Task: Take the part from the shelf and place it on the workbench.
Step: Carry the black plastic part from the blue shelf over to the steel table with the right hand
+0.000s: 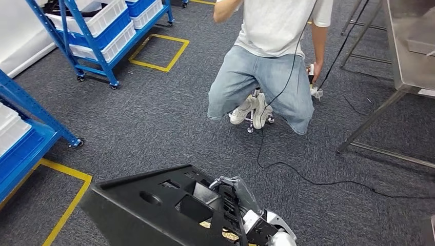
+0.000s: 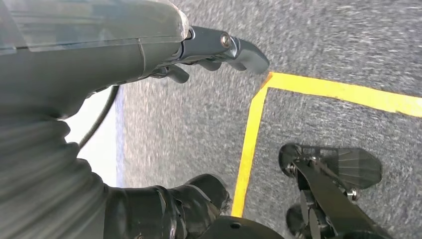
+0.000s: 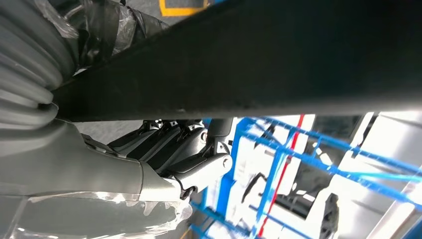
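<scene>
In the head view the large black plastic part [image 1: 149,210], flat with cut-outs, sits low and centre, tilted above the carpet. My right hand [image 1: 233,192] grips its right edge from below, fingers wrapped over the rim. In the right wrist view the part [image 3: 278,59] crosses as a dark bar, with my right hand [image 3: 189,154] and its fingers pressed against it. My left hand [image 2: 124,50] hangs over the grey carpet, thumb and fingers apart and nothing between them. The steel workbench [image 1: 410,51] stands at the far right.
A person [image 1: 272,61] in jeans sits on a wheeled stool straight ahead, holding a device with a black cable [image 1: 308,179] trailing across the floor. Blue shelves with white bins [image 1: 97,31] stand at the back left, another blue rack [image 1: 25,133] at the left edge. Yellow floor tape [image 1: 66,205].
</scene>
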